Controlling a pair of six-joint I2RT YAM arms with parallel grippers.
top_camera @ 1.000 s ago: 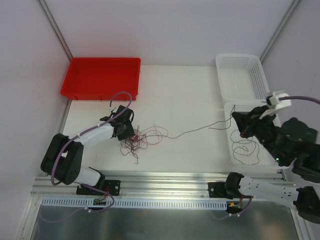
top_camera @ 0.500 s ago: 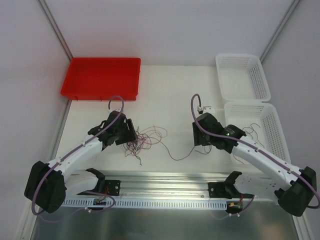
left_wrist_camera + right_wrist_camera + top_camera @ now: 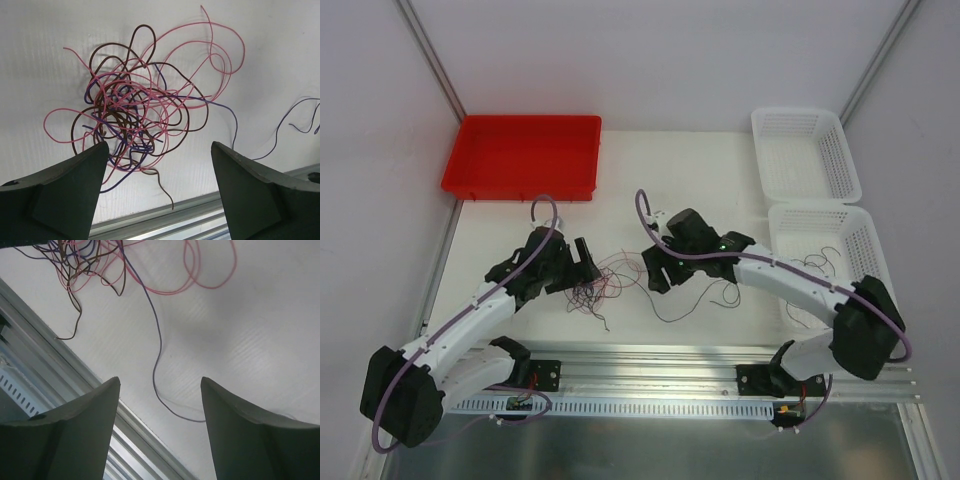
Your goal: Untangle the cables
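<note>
The cables [image 3: 607, 279] lie as a small tangle of pink, brown and purple wires on the white table; the left wrist view shows the tangle [image 3: 131, 107] just beyond my fingertips. My left gripper [image 3: 587, 266] [image 3: 157, 145] hovers at the tangle's left edge, open, holding nothing. My right gripper [image 3: 656, 277] [image 3: 160, 381] stands open at the tangle's right side. A single purple cable [image 3: 156, 352] runs slack from the tangle across the table [image 3: 692, 303] and passes below the gap between the right fingers, touching neither.
A red tray [image 3: 520, 155] sits at the back left. Two white baskets stand at the right; the near basket [image 3: 865, 240] holds thin loose wires [image 3: 817, 263]. An aluminium rail [image 3: 650, 352] [image 3: 70, 385] borders the table's front edge close to the tangle.
My right arm swung from the near basket to the tangle's right side and its jaws opened. The cable stretched toward the basket now lies slack. My left jaws opened wider.
</note>
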